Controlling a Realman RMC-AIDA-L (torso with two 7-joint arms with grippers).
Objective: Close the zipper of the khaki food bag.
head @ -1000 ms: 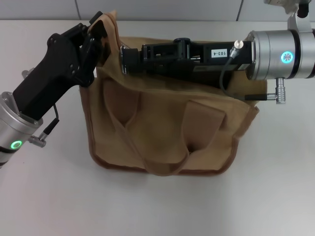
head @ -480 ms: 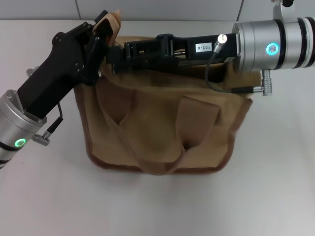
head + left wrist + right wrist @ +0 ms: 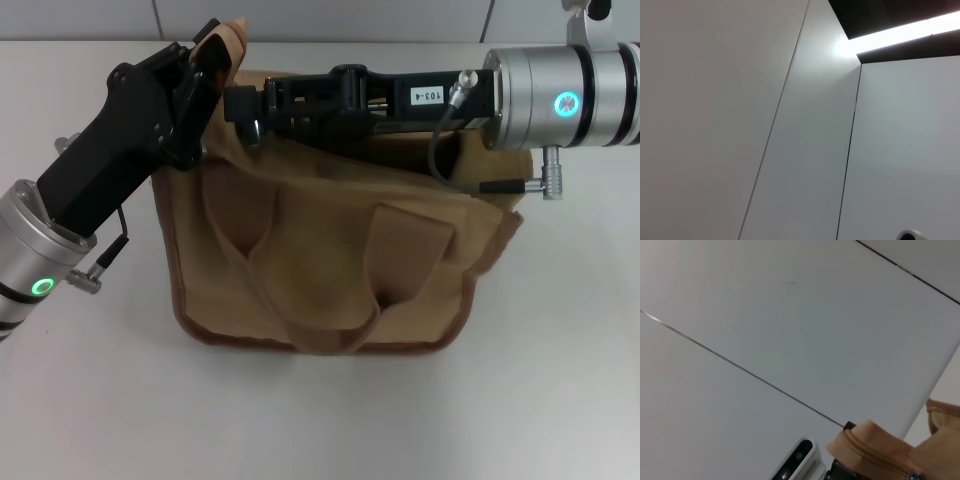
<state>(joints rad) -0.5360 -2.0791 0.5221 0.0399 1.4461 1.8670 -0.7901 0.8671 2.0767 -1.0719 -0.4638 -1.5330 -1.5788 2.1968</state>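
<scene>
Left pincer (image 3: pixel 212 62) clamps the khaki food bag's (image 3: pixel 330 260) corner; right pincer's (image 3: pixel 245 112) grip unclear.

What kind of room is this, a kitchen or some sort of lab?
Probably a lab or test room, not a kitchen: a bare white table, plain white wall panels, a ceiling strip light, and only the khaki food bag out.

Plain indoor robot test space, like a lab.
A bare white table (image 3: pixel 560 380) meets a wall of pale grey panels (image 3: pixel 790 315) with thin seams; overhead, a long strip light (image 3: pixel 900 34) glows in a dark ceiling.
</scene>
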